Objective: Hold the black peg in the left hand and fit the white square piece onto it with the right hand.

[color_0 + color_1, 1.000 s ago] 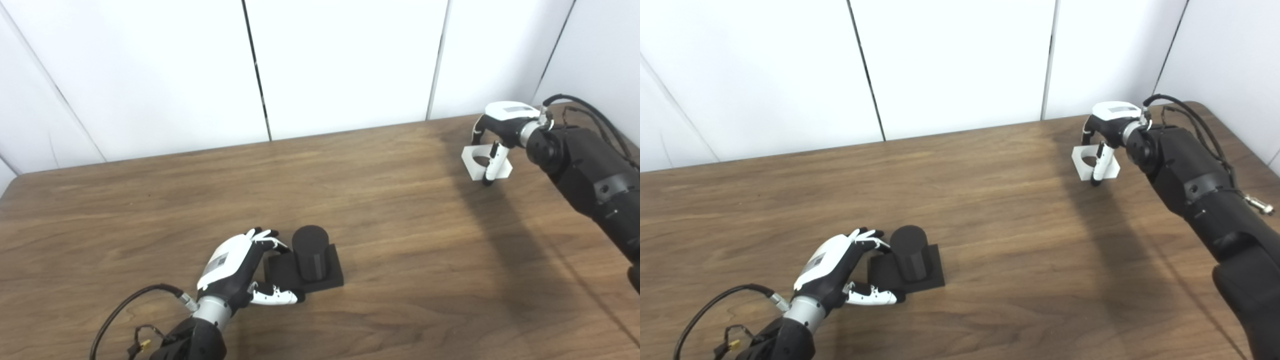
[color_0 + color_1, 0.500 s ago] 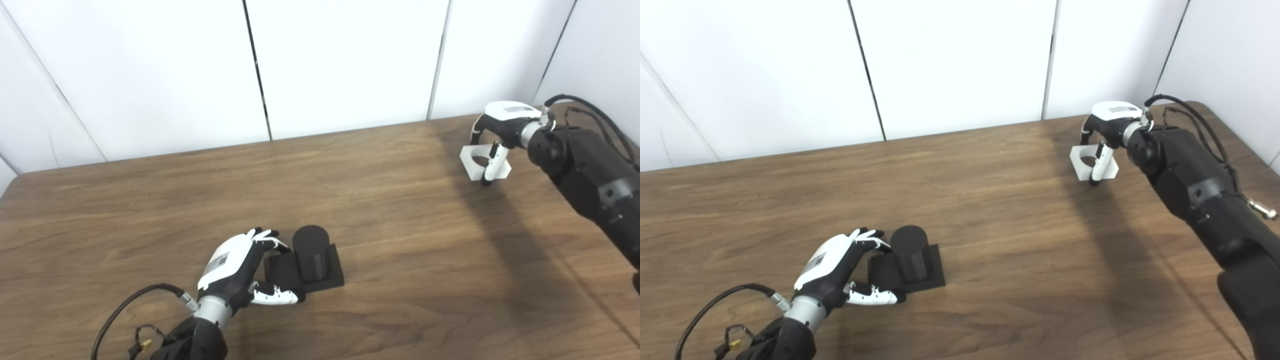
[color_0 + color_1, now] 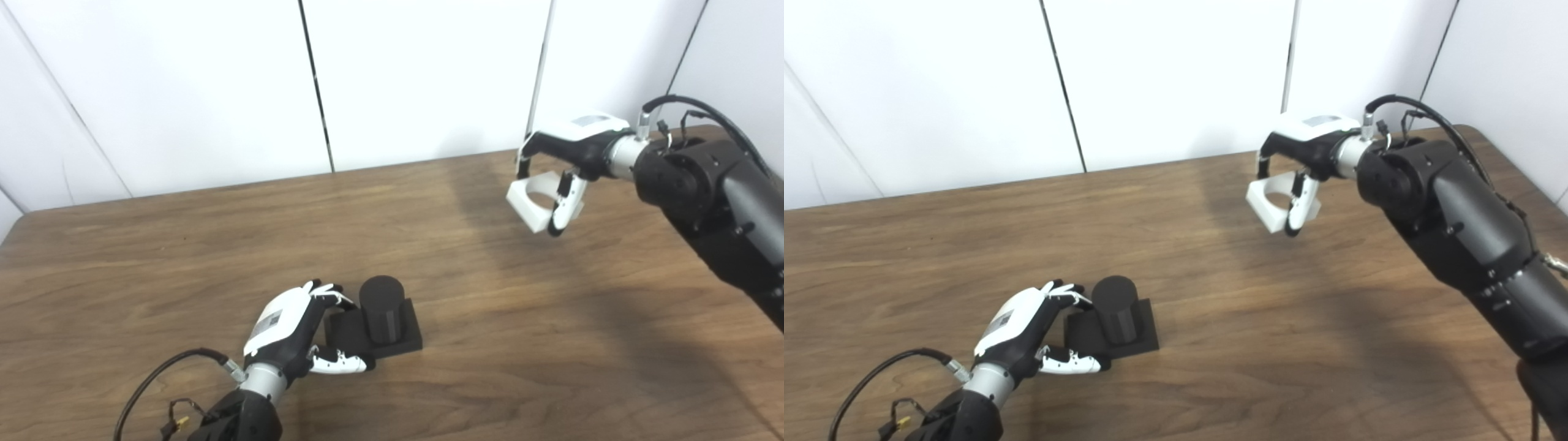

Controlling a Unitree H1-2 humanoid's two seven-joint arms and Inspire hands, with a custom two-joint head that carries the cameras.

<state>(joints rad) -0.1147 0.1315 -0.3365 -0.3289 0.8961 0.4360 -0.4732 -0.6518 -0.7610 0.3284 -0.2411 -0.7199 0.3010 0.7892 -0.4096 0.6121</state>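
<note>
Two parts well apart: white square piece (image 3: 539,201) aloft far right, black peg (image 3: 381,308) near left.

The piece is gripped in the closed fingers (image 3: 562,207) of the right hand (image 3: 572,147), clear of the counter (image 3: 490,343), its round hole tilted. The peg stands upright on its square base, long axis vertical, base edge pinched by the left hand (image 3: 288,327). The peg lies down-left and nearer from the piece; levelling the hole over the peg top is judged necessary.
</note>
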